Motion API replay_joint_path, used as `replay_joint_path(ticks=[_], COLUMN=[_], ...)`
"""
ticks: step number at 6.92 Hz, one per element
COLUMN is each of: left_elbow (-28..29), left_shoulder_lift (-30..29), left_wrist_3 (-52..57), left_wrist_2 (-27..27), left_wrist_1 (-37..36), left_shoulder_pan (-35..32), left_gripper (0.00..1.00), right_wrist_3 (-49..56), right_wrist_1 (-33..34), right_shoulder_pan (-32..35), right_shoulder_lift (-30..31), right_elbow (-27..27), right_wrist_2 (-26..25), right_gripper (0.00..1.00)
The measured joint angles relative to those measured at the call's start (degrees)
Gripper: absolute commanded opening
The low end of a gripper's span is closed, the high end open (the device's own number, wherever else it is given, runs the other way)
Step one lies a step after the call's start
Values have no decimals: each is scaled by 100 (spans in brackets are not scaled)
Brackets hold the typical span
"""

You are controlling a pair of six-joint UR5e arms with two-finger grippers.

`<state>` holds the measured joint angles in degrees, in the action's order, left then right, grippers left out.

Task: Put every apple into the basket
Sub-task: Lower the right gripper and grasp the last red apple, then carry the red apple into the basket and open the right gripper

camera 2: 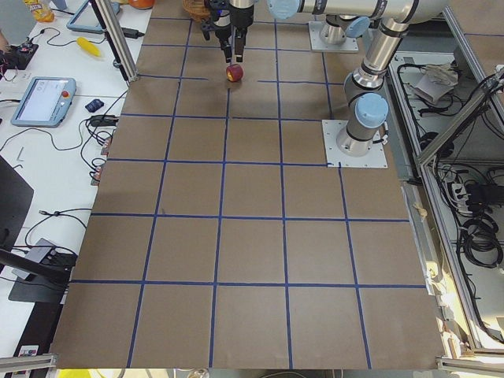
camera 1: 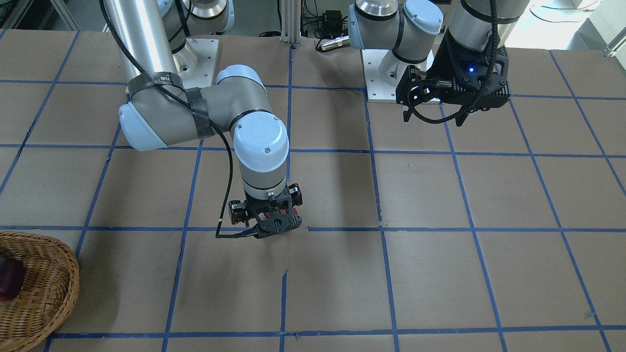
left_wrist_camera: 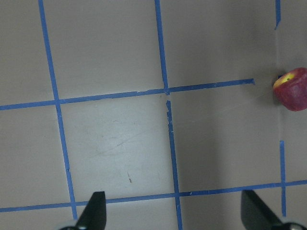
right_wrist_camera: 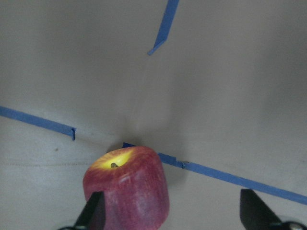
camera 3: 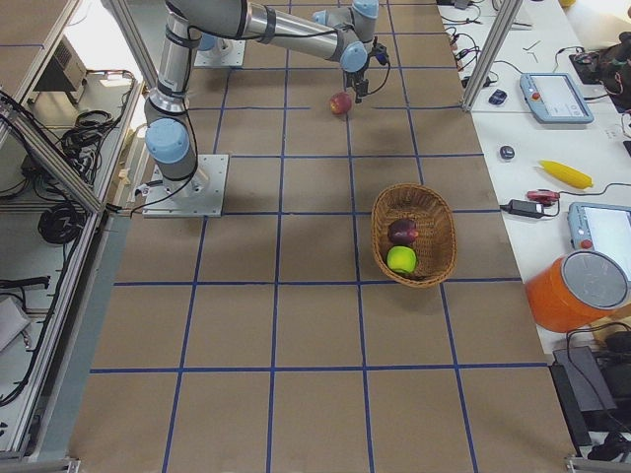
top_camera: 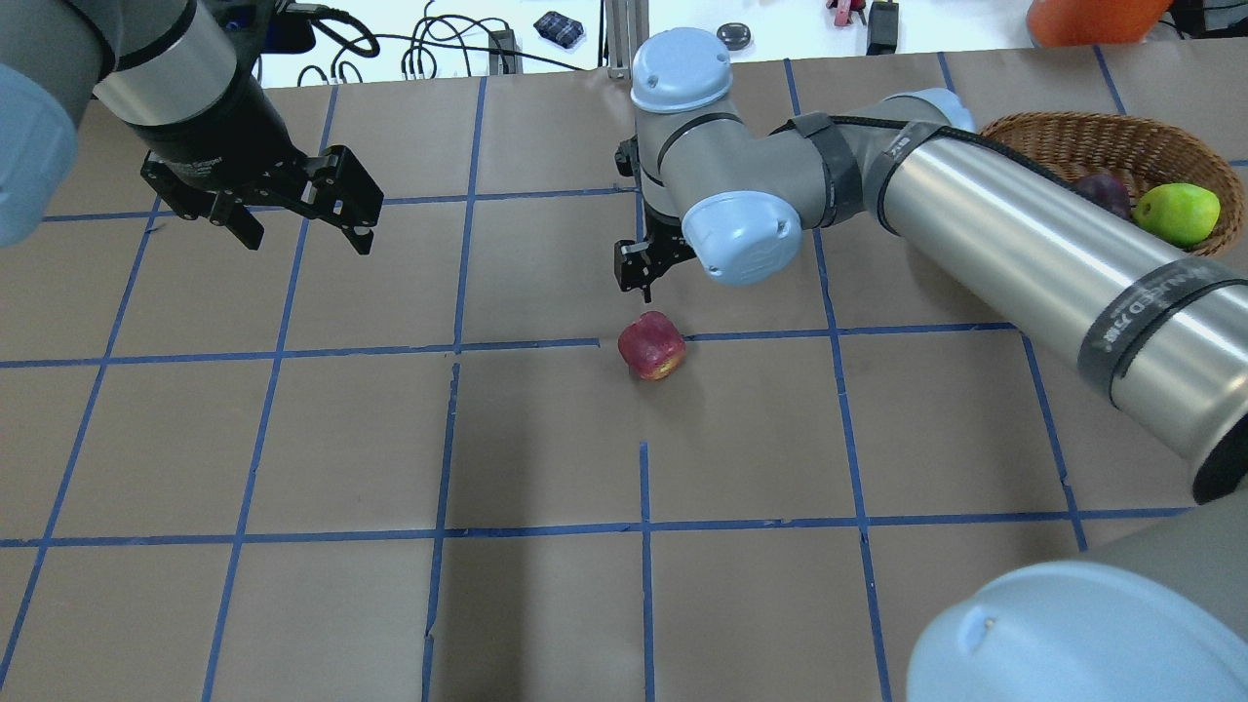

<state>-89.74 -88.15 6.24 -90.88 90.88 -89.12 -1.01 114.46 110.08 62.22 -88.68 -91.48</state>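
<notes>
The right fingers [right_wrist_camera: 253, 211] (spread apart) hang over the red apple [top_camera: 651, 345].

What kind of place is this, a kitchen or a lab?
Most likely a robotics lab or test cell: a paper-covered table marked with a blue tape grid, two robot arms bolted to it, and control tablets lying alongside.

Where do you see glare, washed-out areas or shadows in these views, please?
Left wrist view: a pale sheen of glare on the brown paper. Right wrist view: dim and grey, with a soft shadow behind the red apple. Overhead view: the bench along the top edge is washed out to white. Front-facing view: the top right corner is blown out.
</notes>
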Motion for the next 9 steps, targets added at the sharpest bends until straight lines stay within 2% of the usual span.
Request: replay_joint_path(ticks=[4,9], left_elbow=[-21,-46], left_shoulder_lift=[9,19], left_wrist_3=[0,-4], left_wrist_2=[0,0], left_wrist_1=[0,0], left_shoulder_pan=[0,0], left_gripper=[100,100], right_wrist_3=[-3,41], right_wrist_1=[66,338], right_shoulder_pan=[189,178], right_shoulder_lift=[-81,-274], right_elbow=[-412,-396], right_wrist_2=[116,328], right_gripper=[100,100])
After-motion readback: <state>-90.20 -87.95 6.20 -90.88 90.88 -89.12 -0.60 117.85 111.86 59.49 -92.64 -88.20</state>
